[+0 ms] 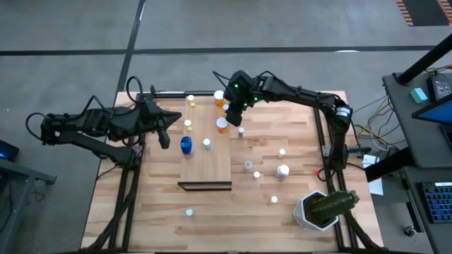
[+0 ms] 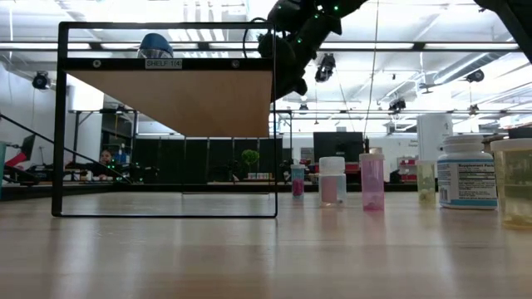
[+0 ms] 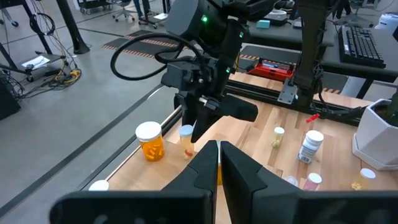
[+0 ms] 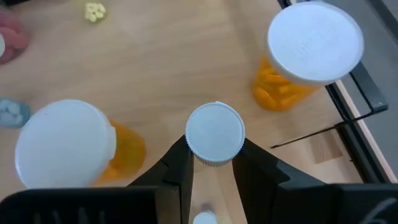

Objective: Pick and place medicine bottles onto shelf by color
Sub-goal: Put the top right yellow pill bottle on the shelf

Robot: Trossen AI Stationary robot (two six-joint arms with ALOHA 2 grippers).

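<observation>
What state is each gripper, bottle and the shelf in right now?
Right gripper: fingers shut on a small white-capped bottle, above the shelf's far end.
Left gripper: fingers shut, empty, at the shelf's left edge.
Shelf: raised, holding orange bottles and a blue bottle.
Pink bottles: upright on the table.

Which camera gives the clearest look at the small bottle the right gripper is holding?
Right wrist view: the small bottle sits white cap up between the right gripper fingers. The left wrist view shows it partly hidden. In the high view its white cap shows; in the low view the arm covers it.
</observation>
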